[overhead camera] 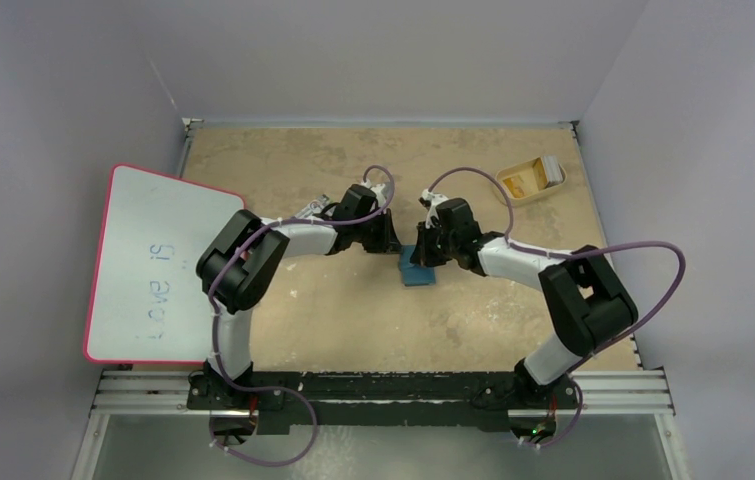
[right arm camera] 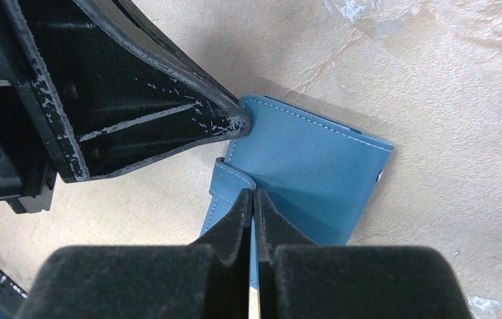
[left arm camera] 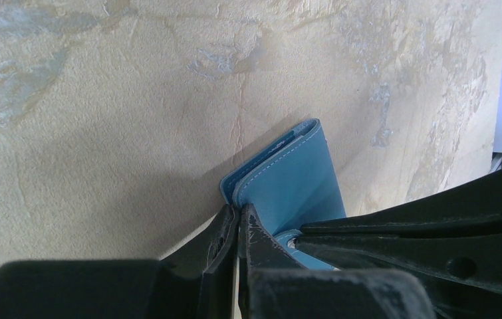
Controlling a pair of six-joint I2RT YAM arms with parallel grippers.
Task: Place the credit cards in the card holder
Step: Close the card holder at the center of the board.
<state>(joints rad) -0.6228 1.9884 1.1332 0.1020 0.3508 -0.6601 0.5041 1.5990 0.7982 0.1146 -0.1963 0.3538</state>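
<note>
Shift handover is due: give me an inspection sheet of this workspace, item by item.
Surface: tan mottled table, worn patches.
Job's things: teal card holder at centre, folded; credit cards apparently lying in the tray.
Clutter: shallow tan tray at far right; pink-rimmed whiteboard at left, with writing on it.
Pincers: left pincer and right pincer both shut on the card holder's edges.
Cables: purple cables loop off both arms, clear of the holder.
Surroundings: plain walls on three sides.

Card holder — end effectors either side
</note>
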